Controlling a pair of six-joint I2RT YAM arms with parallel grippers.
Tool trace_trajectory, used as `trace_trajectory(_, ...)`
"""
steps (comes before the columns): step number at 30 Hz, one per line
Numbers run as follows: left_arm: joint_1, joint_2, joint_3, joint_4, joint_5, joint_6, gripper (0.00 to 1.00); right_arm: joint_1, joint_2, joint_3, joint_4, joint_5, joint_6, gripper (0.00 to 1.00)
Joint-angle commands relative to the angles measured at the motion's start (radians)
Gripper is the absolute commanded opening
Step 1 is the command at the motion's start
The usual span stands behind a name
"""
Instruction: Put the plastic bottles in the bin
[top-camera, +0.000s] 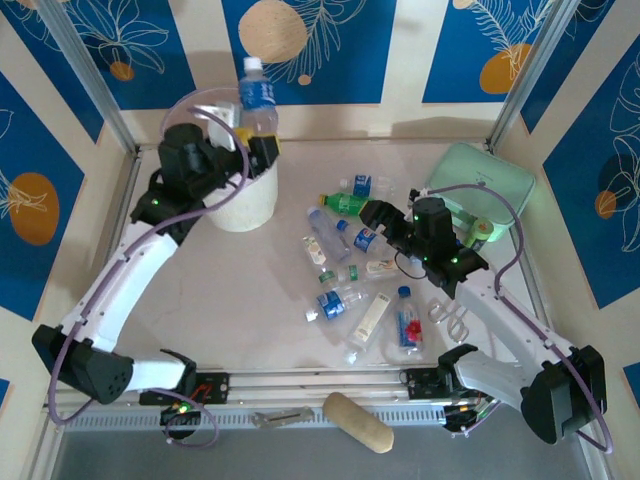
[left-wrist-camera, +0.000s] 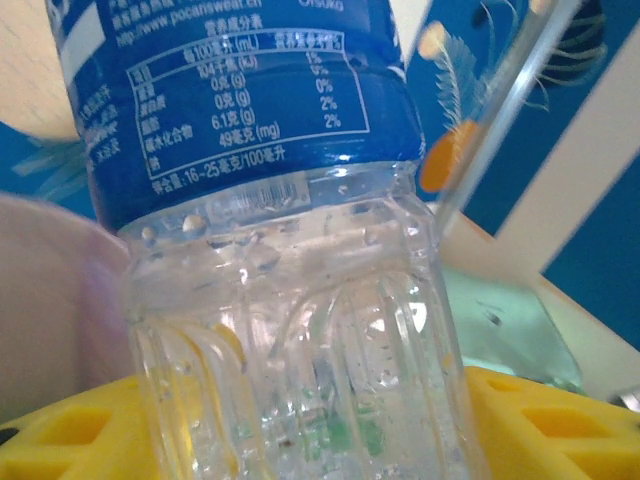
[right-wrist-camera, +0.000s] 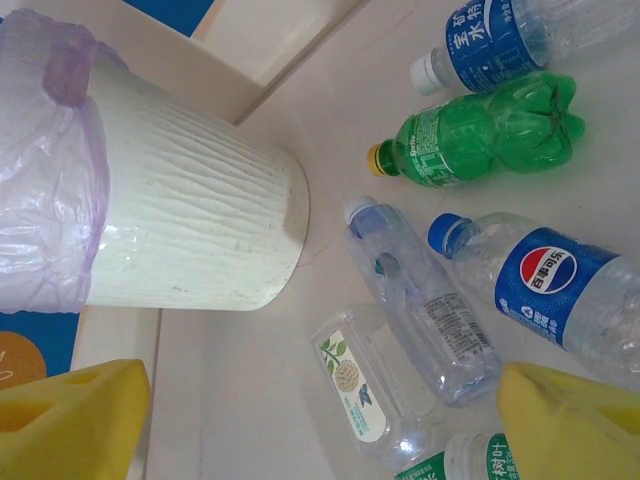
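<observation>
A clear plastic bottle (top-camera: 258, 100) with a blue label stands upright just above the rim of the bin (top-camera: 245, 208), a cream-white wastebasket with a pale pink liner. My left gripper (top-camera: 254, 142) is shut on its lower body. In the left wrist view the bottle (left-wrist-camera: 270, 300) sits between the yellow fingers (left-wrist-camera: 540, 425). Several plastic bottles (top-camera: 345, 255) lie scattered on the table right of the bin. My right gripper (top-camera: 372, 214) hovers open over them. Between its fingers (right-wrist-camera: 570, 420) lie a cream-labelled bottle (right-wrist-camera: 372, 392) and a clear one (right-wrist-camera: 425, 300), with a green one (right-wrist-camera: 485, 135) farther off.
A mint-green pouch (top-camera: 480, 180) lies at the back right, close behind my right arm. A tan oblong object (top-camera: 358, 421) rests on the rail at the near edge. The bin wall (right-wrist-camera: 190, 200) stands left of the right gripper. Walls enclose the table at back and sides.
</observation>
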Motion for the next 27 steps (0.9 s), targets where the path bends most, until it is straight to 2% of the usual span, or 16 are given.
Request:
trace_trajectory(1, 0.089, 0.053, 0.092, -0.093, 0.017, 0.073, 0.64, 0.007, 0.014, 0.001, 0.008, -0.016, 0.011, 0.91)
trace_trajectory(6, 0.188, 0.127, 0.185, -0.177, 0.05, 0.099, 0.64, 0.009, 0.018, 0.002, 0.008, -0.014, 0.001, 0.91)
trace_trajectory(13, 0.278, 0.209, 0.218, -0.266, 0.085, 0.092, 0.65, 0.012, 0.016, -0.001, 0.004, -0.01, -0.001, 0.91)
trace_trajectory(21, 0.299, 0.312, 0.256, -0.349, 0.103, 0.086, 0.67, 0.021, 0.014, 0.001, 0.002, -0.003, 0.0, 0.9)
trace_trajectory(27, 0.3, 0.334, 0.266, -0.354, 0.099, 0.08, 0.75, 0.027, 0.01, 0.001, -0.006, 0.007, -0.009, 0.9)
